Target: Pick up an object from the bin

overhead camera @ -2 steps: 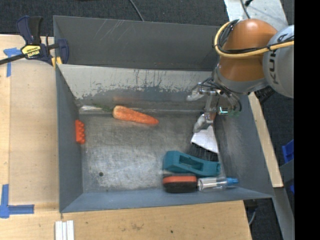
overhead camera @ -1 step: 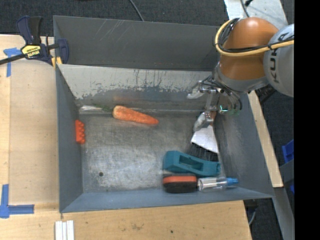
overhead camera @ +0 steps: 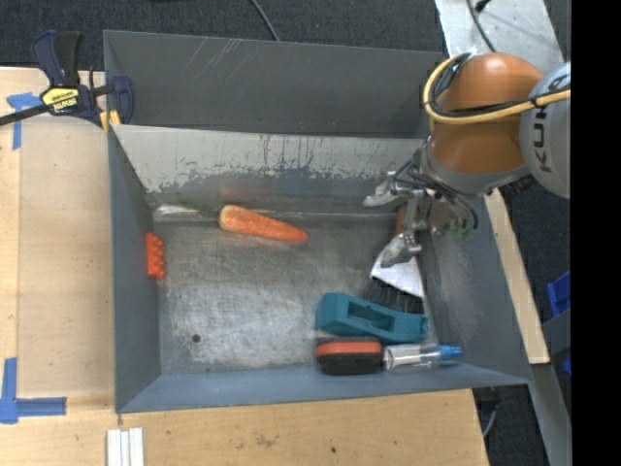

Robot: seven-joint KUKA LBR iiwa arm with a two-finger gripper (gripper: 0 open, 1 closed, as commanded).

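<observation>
My gripper (overhead camera: 406,233) hangs low at the bin's right side, close to the right wall. Directly below and in front of it lies a white and black brush-like thing (overhead camera: 398,282), its white part pointing up at the gripper; whether they touch I cannot tell. Just in front of that rests a teal plastic tool (overhead camera: 364,316). A red and black handle with a clear shaft and blue tip (overhead camera: 388,356) lies along the front wall.
An orange carrot (overhead camera: 262,225) lies near the back wall, left of the gripper. A small orange block (overhead camera: 155,255) sits against the left wall. The arm's orange cover stands over the bin's right rim.
</observation>
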